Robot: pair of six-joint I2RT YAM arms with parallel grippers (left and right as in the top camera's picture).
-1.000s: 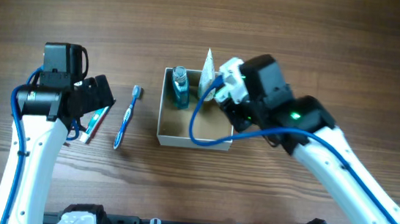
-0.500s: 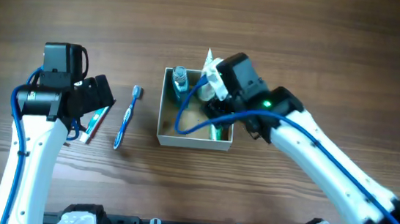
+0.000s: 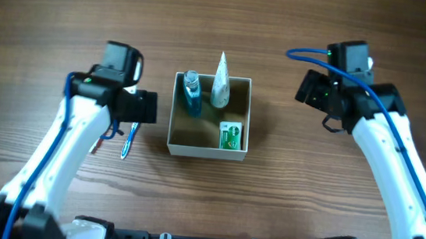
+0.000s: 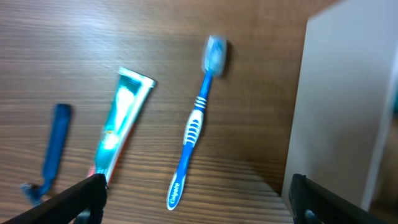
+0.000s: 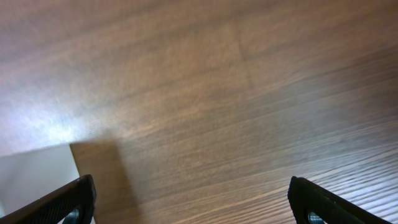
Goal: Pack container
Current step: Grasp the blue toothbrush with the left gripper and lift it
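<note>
3 items now sit in the container (image 3: 172, 123): a blue bottle (image 3: 192, 95), a white tube (image 3: 220, 85) and a freshly released green packet (image 3: 231, 135). The right gripper (image 3: 308, 89) has withdrawn right of the container, jaws spread and empty. The left gripper (image 3: 139, 106), jaws also spread, has moved over the toothbrush (image 4: 194, 127) just left of the container, probably the next pick.

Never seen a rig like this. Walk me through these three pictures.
Two white robot arms work at a wooden table. One picture looks down from above; the other two come from wrist cameras, the dark tips at their bottom corners being that arm's fingers. The container holds a blue bottle, a white tube and a green packet. Beside it lie a toothbrush, a toothpaste tube and a blurred blue item. The left gripper hovers over those; the right gripper is off to the other side. Both are open, holding nothing.
</note>
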